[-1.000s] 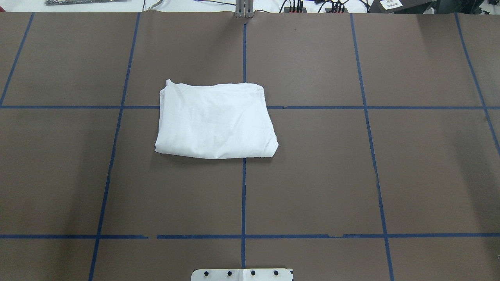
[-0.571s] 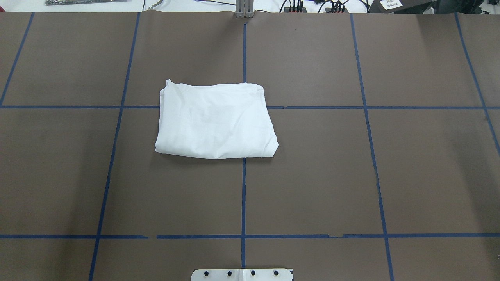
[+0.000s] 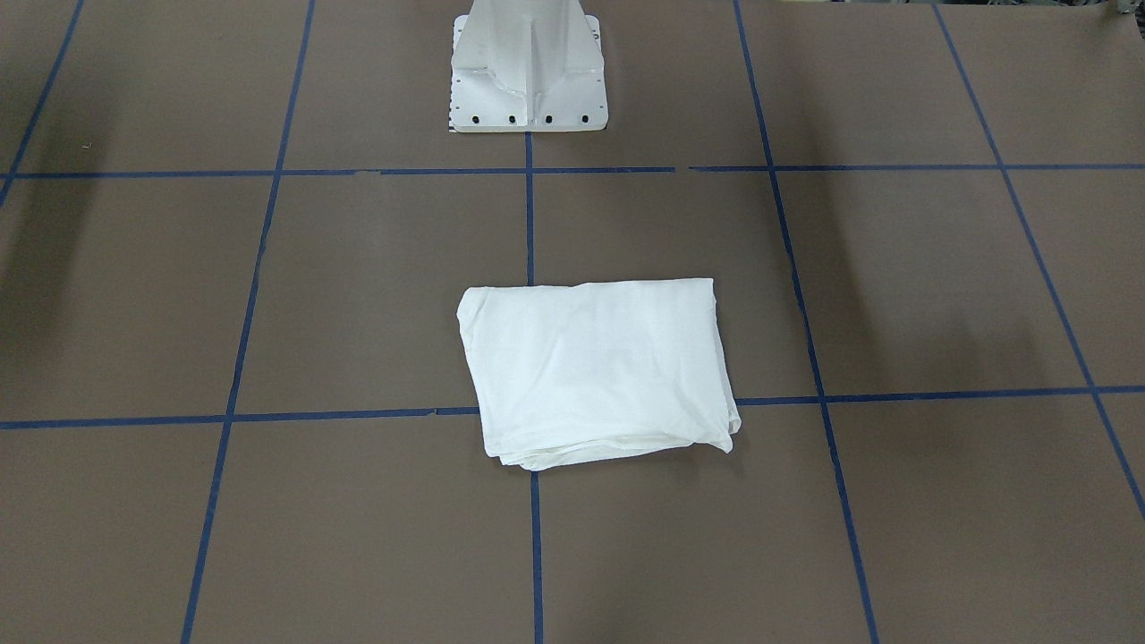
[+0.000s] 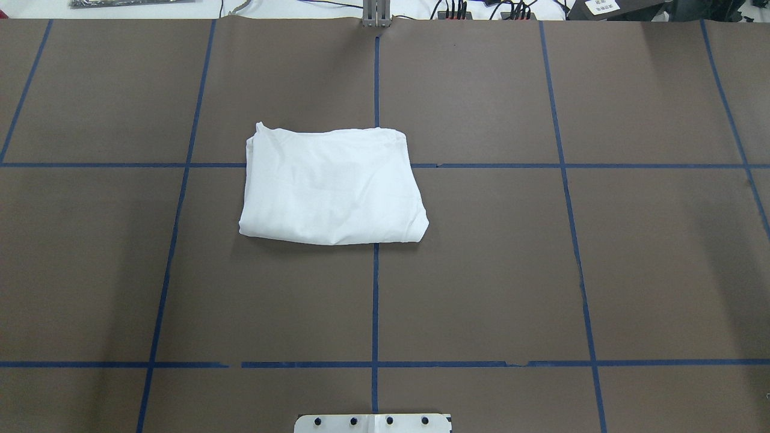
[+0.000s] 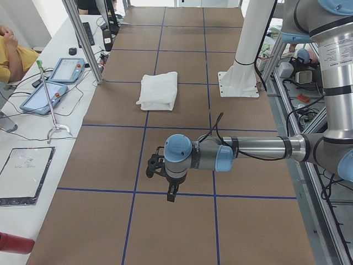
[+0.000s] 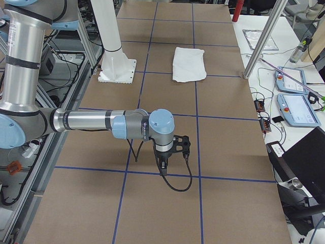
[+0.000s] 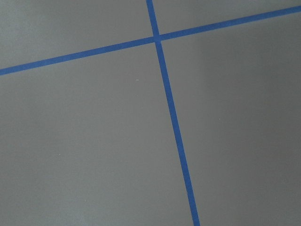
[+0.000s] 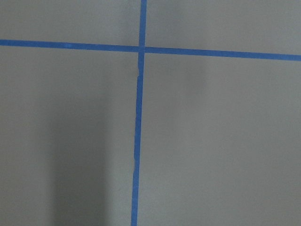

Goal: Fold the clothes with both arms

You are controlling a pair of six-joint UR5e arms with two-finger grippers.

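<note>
The clothes (image 4: pixel 332 185) are one white shirt, folded into a compact rectangle and lying flat on the brown table just left of its centre line. It also shows as the folded bundle (image 3: pixel 597 368), with layered edges on the side away from the robot. No text, collar or label shows. Neither arm appears in the overhead or front-facing views. My left gripper (image 5: pixel 171 190) hangs over bare table far from the shirt (image 5: pixel 158 90), and I cannot tell whether it is open or shut. My right gripper (image 6: pixel 163 165) hangs likewise far from the shirt (image 6: pixel 188 64), state unclear. Both wrist views show only table and tape.
Blue tape lines (image 4: pixel 375 300) grid the brown table. The white pedestal base (image 3: pixel 528 72) stands at the robot's side. Beyond the far edge a bench carries tablets (image 5: pixel 49 96), cables and a metal post (image 5: pixel 83 38). A person's arm (image 5: pixel 11 52) rests there.
</note>
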